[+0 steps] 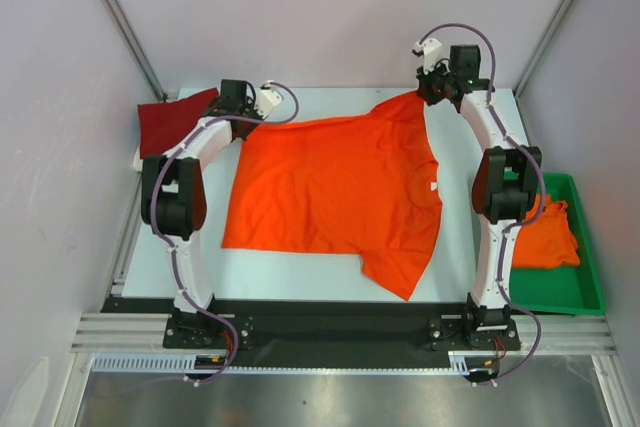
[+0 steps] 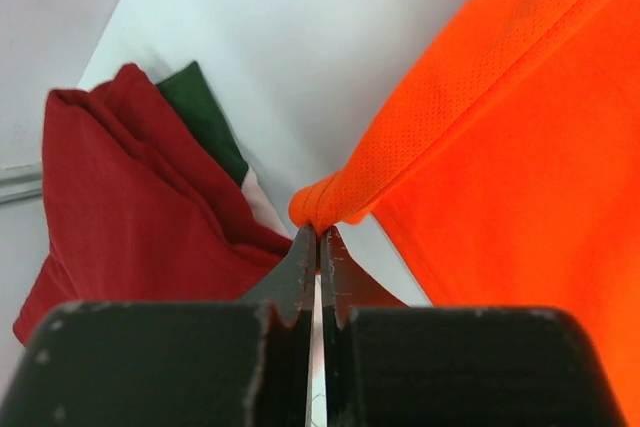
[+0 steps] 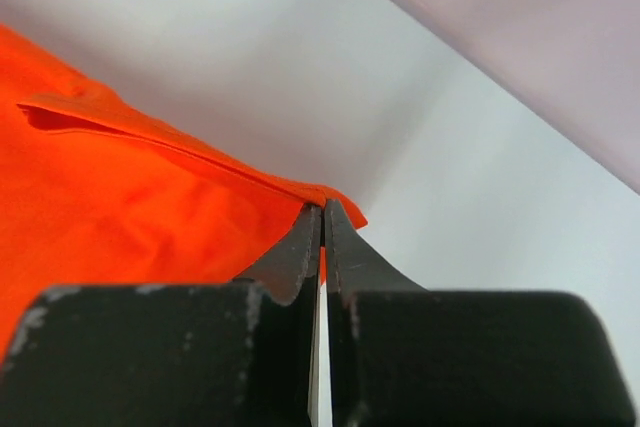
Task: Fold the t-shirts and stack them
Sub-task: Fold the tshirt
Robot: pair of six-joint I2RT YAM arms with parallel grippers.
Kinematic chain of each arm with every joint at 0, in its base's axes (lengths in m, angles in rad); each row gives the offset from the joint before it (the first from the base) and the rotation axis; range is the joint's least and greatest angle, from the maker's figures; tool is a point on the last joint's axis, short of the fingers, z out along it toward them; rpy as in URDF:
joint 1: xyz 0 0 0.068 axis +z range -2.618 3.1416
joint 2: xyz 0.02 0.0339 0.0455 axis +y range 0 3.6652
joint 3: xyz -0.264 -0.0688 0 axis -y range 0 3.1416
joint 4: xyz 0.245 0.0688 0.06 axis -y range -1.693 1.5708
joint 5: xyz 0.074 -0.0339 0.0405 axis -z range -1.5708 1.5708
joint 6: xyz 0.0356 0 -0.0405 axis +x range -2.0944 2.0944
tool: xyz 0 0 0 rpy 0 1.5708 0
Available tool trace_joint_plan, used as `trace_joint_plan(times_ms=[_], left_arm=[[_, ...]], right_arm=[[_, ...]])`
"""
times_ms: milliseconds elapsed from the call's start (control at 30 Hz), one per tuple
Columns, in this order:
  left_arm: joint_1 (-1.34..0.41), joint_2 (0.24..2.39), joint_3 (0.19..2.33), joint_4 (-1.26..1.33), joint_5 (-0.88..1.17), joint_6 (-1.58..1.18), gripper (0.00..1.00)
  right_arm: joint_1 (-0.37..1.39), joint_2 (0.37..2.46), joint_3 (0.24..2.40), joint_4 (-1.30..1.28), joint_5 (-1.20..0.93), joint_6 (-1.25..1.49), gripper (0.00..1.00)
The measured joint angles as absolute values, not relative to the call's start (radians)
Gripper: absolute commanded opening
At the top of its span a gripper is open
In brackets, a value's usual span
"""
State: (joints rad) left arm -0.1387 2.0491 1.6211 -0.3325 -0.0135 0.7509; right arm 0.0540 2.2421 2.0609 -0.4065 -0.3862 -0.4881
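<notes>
Pale table (image 1: 290,272) inside a white-walled cell; both arm bases bolted at its near edge; near right, on the table, a green bin (image 1: 592,292) with a crumpled orange t-shirt (image 1: 548,237) lying in it; mid-table, the spread orange t-shirt (image 1: 330,187) has its far side lifted off the table, neck to the right, one sleeve pointing at the near edge; far side: left gripper (image 2: 320,232) clamped tight on its far-left hem corner; right gripper (image 3: 322,209) clamped tight on the far sleeve tip; far-left corner: folded dark red t-shirt (image 1: 170,122), green and white cloth edges showing beneath it.
</notes>
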Motion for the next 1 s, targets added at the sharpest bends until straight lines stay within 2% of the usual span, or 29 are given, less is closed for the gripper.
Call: trace_joint_plan(times_ms=[567, 1000], left_arm=[[-0.138, 1.885, 1.398, -0.300, 0.012, 0.753, 0.01], [-0.138, 1.817, 1.299, -0.300, 0.031, 0.751, 0.00]], right_arm=[[0.082, 1.853, 1.514, -0.490, -0.428, -0.500, 0.00], [0.112, 1.650, 1.324, -0.538, -0.440, -0.490, 0.00]])
